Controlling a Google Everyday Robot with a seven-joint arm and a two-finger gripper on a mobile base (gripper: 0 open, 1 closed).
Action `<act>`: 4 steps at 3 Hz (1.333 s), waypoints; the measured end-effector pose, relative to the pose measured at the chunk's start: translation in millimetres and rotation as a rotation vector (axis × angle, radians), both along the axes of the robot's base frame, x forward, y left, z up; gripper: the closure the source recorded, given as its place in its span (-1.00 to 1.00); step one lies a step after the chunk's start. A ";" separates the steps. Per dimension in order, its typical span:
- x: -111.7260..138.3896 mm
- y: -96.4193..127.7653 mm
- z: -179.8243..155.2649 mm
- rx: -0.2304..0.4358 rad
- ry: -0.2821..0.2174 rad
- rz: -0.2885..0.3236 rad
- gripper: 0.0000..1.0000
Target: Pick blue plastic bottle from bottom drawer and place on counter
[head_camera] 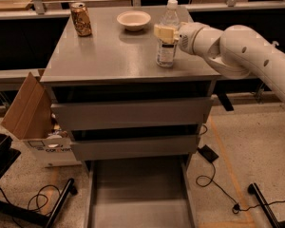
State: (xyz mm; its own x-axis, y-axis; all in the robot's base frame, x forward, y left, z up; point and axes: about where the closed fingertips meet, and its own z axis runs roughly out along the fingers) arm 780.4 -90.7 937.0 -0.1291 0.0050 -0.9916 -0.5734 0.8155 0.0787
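The blue plastic bottle (167,44), clear with a white cap and pale label, stands upright on the counter (109,51) near its right edge. My gripper (165,33) reaches in from the right, and its pale fingers (162,33) sit around the bottle's upper body. The bottle's base rests on the counter. The bottom drawer (137,198) is pulled out below, and its flat grey floor is bare.
A brown drink can (80,19) stands at the counter's back left. A pale bowl (133,19) sits at the back middle. A cardboard box (31,118) leans left of the cabinet. Cables (213,184) lie on the floor at the right.
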 end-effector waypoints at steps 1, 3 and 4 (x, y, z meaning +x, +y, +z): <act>0.1 2.3 -0.2 0.000 0.000 0.003 0.25; 0.1 2.4 0.0 0.000 0.000 0.003 -0.68; 0.2 5.2 -0.2 0.001 0.001 0.007 -1.00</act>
State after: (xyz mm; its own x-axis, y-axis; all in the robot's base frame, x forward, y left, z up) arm 780.6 -85.5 936.8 -0.1298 0.0050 -0.9915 -0.5791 0.8113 0.0799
